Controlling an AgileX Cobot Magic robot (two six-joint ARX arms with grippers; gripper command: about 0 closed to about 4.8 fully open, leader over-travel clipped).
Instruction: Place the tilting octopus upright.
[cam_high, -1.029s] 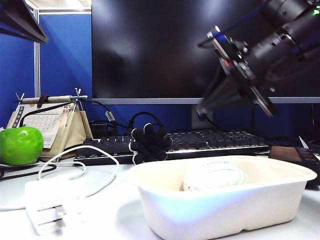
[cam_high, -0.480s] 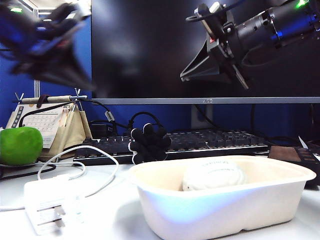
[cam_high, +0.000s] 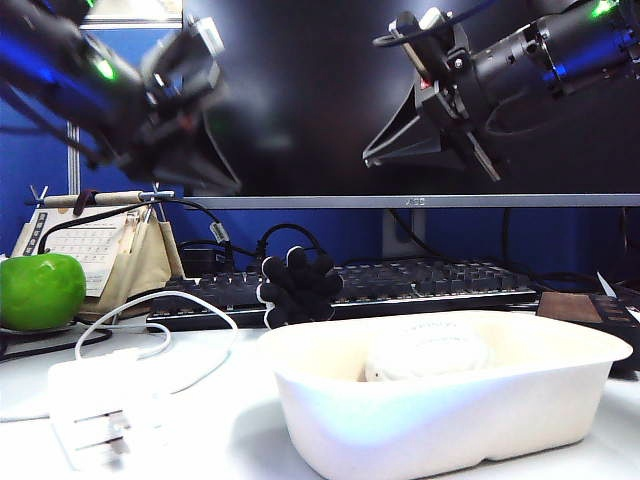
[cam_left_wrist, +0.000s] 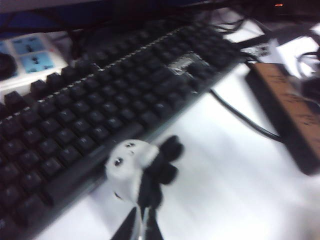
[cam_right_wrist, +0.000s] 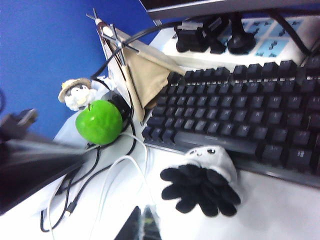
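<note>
In the exterior view, the left gripper (cam_high: 205, 165) and the right gripper (cam_high: 400, 140) are held high above the desk, with nothing gripped. The octopus (cam_high: 298, 287) is seen tipped against the keyboard (cam_high: 430, 280), well below both. Both grippers' fingers are seen nearly pressed together.

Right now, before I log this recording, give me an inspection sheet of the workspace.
Surface: white table, lit, glossy.
Job's things: octopus tipped over against the front edge of the keyboard, white head on the keys' edge, black tentacles toward the table; untouched.
Clutter: green apple, white tub holding a pale round lump, white charger, desk calendar, small figurine.
Grippers: left gripper in the air above the octopus, jaws close together, empty; right gripper raised, empty.
Cables: white and black cables loop beside the apple.
Surroundings: dark monitor, blue partition.
</note>
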